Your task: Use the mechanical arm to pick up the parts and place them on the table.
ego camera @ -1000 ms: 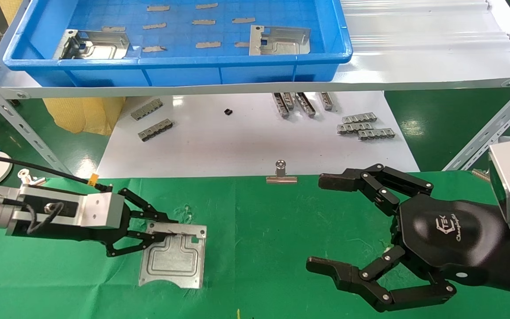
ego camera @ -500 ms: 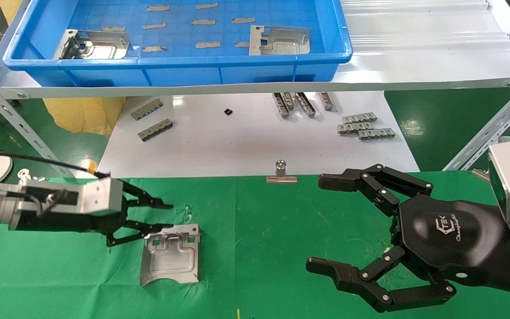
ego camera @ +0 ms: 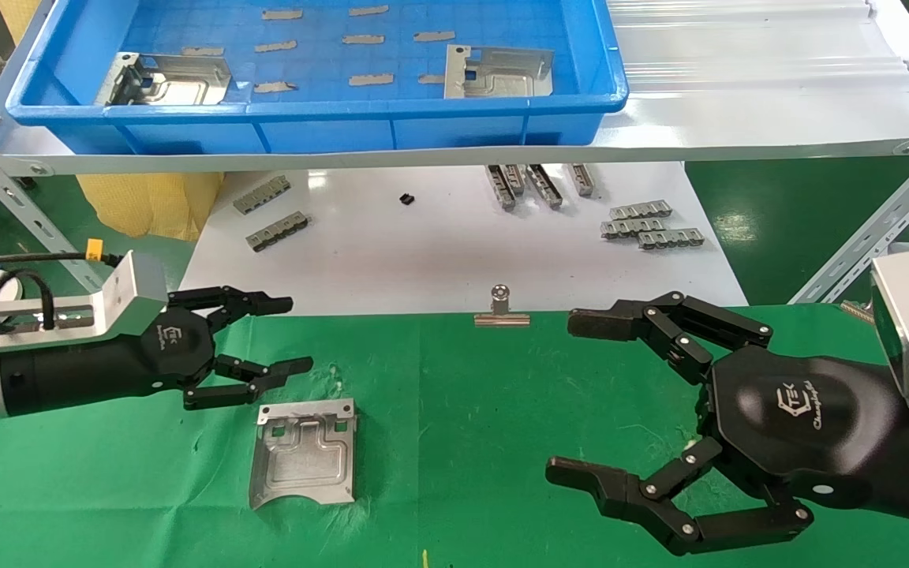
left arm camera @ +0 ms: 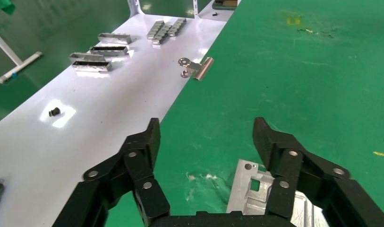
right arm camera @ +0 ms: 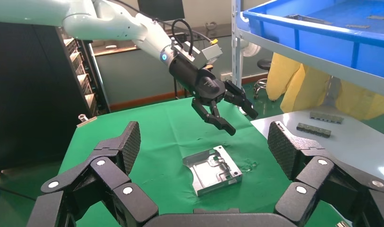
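One silvery stamped part [ego camera: 303, 451] lies flat on the green-clothed table [ego camera: 462, 410]; it also shows in the left wrist view [left arm camera: 256, 196] and in the right wrist view [right arm camera: 212, 169]. My left gripper [ego camera: 290, 334] is open and empty, raised just above and behind the part; in its own view the part shows at the bottom, partly hidden by a finger. Two more parts [ego camera: 166, 80] [ego camera: 495, 71] lie in the blue tray [ego camera: 320, 126] on the shelf. My right gripper [ego camera: 563, 398] is open and empty, parked over the cloth at the right.
A glossy white board [ego camera: 439, 252] behind the cloth holds small grey notched strips [ego camera: 652, 225] and a small black piece [ego camera: 405, 199]. A silver binder clip [ego camera: 501, 311] sits at the board's front edge. Angled metal shelf struts [ego camera: 5, 197] stand at both sides.
My left gripper let go of the part, opened, rose and turned back from it. The part settled flat on the cloth. The right arm has not moved.
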